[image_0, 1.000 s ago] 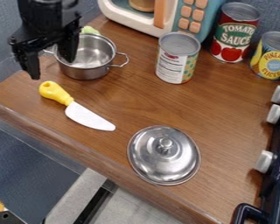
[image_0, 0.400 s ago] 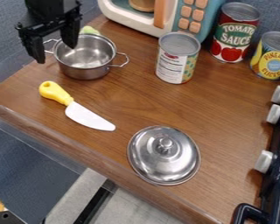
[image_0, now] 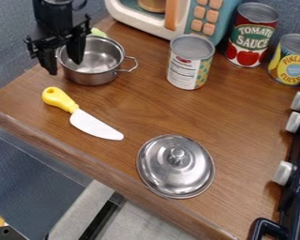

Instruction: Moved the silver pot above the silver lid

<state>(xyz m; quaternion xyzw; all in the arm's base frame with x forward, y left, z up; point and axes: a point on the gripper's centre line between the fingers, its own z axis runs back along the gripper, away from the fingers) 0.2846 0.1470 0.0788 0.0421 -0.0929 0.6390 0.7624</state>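
Knife: landmark; the yellow-handled knife (image_0: 95, 125) lies flat on the wooden counter (image_0: 153, 105), blade pointing down and right in view.
Silver pot: upright on the counter, just above the knife's handle in view; the inside shows, and one wire handle sticks out to the right.
Gripper: the black gripper (image_0: 66, 68) hangs above the knife's handle in view, at the left side of the silver pot (image_0: 95, 78); its fingers are spread wide, one outside the rim and the other over the opening, with nothing held. Whether either touches the metal, I cannot tell.
Silver lid: the silver lid (image_0: 171, 176) lies below and right of the knife, knob up, apart from it.
Cans: one (image_0: 189, 70) stands above and right of the knife; a red-labelled can (image_0: 250, 40) and a yellow-labelled can (image_0: 291, 63) are farther right.
Toy microwave: the toy microwave (image_0: 206, 21) is well above the knife, toward the right.
Stove: the dark stove (image_0: 296, 199) with pale knobs is well right of the knife.
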